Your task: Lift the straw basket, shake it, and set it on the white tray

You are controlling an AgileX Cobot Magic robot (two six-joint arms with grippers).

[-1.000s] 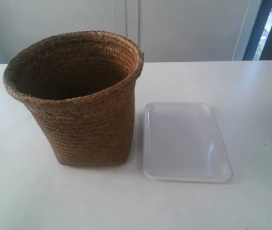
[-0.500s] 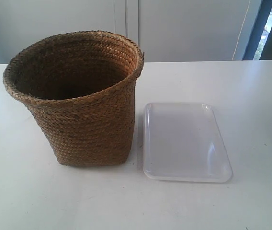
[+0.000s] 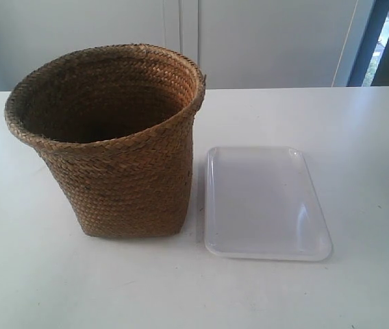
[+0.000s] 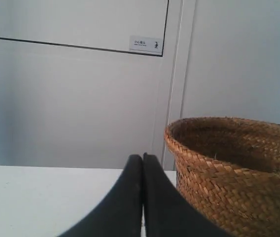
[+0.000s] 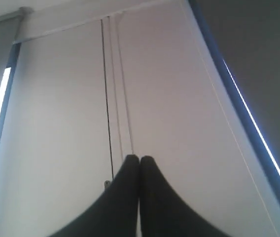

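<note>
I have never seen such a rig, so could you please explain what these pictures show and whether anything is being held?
This is a robot with two arms, each ending in a gripper. One camera off the arms shows a table with a basket upright on it and an empty tray close beside, not touching. Two more cameras sit on the wrists. The left gripper is shut and holds nothing; the basket is near. The right gripper is shut and empty too, facing a wall.
</note>
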